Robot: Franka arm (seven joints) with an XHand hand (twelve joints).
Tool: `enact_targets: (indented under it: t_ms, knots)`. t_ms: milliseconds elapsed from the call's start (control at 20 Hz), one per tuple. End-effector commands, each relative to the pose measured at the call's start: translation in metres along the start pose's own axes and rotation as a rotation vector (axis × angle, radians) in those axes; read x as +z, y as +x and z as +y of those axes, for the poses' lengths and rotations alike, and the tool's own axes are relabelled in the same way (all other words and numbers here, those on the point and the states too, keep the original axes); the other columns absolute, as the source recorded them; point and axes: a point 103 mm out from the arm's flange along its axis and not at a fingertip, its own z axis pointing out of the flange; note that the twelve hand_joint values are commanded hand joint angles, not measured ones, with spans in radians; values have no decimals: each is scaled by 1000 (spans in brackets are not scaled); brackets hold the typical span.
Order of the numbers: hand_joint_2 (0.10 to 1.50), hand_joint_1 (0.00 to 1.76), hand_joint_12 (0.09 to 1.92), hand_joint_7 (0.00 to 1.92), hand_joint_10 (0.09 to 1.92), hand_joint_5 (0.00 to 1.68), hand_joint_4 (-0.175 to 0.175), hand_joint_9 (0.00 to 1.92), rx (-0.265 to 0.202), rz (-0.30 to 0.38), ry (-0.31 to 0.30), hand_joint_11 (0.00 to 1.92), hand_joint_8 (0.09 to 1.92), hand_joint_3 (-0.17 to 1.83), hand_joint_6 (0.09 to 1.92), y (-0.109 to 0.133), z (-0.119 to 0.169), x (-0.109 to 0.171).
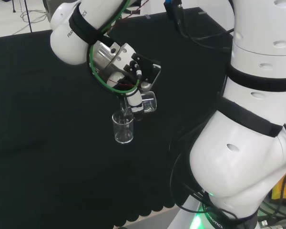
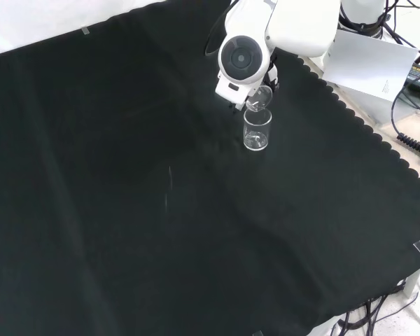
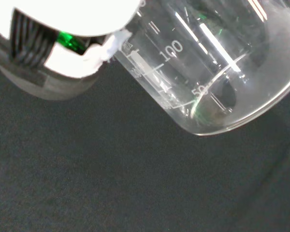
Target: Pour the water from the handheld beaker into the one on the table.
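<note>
On your black cloth (image 1: 47, 119), in the head view, an upright clear beaker (image 1: 123, 128) stands left of the arm's (image 1: 248, 119) big white links. Just above and to its right, your hand (image 1: 133, 98) has its fingers curled round a second beaker (image 1: 148, 101), tipped on its side with its mouth over the standing one's rim. In the front view the standing beaker (image 2: 257, 131) sits right of the cloth's middle, the tipped one (image 2: 259, 102) directly above it beneath the grey-capped link (image 2: 241, 59). Close up at the wrist, the held beaker (image 3: 217, 72) carries white graduation marks, and water lies in its lower side.
</note>
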Motion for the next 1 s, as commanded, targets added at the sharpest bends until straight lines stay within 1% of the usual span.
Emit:
enact_targets:
  t_ms: [50, 450, 1000]
  knots:
    - [608, 1310, 683, 1319, 87, 1264, -175, 1761, 5, -14, 11, 1400, 668, 742, 699, 2, -2, -2]
    - [608, 1310, 685, 1317, 87, 1262, -175, 1762, 14, -30, 32, 1403, 673, 744, 704, 2, -2, -6]
    - [608, 1310, 684, 1314, 87, 1259, -175, 1762, 25, -51, 76, 1401, 679, 746, 710, 1, 0, -5]
